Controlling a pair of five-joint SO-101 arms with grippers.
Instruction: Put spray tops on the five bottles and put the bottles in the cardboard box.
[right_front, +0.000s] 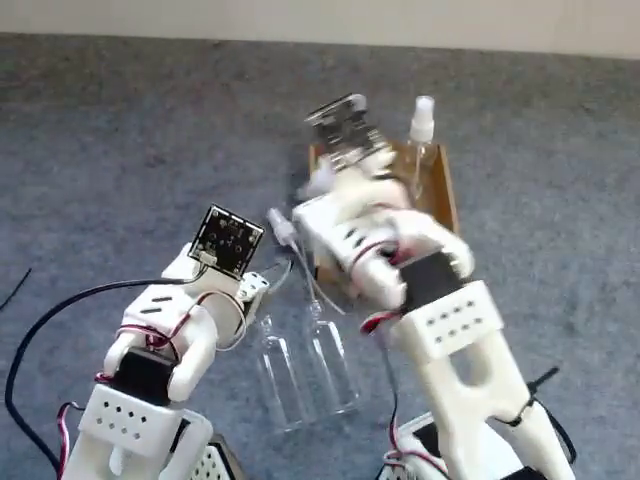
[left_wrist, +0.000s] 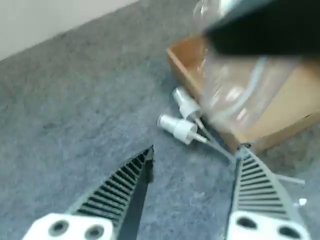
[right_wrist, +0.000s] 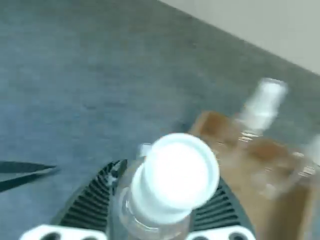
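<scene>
– so, what has the right gripper (right_wrist: 167, 200) got?
– a clear bottle (right_wrist: 175, 172) with a white spray top on it. the fingers are clamped on either side of its neck, just under the cap.
– and where is it?
– up off the grey carpet (right_front: 120, 150), at the cardboard box (right_front: 446, 190), over the side of the box that faces the left arm. from the left wrist it shows as a blurred clear shape hanging above that edge.
– anything in the box?
– one bottle with a spray top (right_front: 421, 135) stands upright at the far end. the right wrist view has a pale blur beside it at the edge of the frame, but i cannot tell what that is.
– what about the left gripper (left_wrist: 197, 150)?
– spread wide, with nothing between its ribbed fingers (left_wrist: 132, 187). it hangs over the carpet, pointed toward the box and short of it.
– what lies in front of it?
– two loose spray tops (left_wrist: 178, 129), side by side on the carpet just beside the box's outer wall, with their thin tubes trailing back along the box.
– what about the other bottles?
– two clear bottles (right_front: 282, 375) sit next to each other on the carpet between the two arms, close to the bases and well apart from the box.
</scene>
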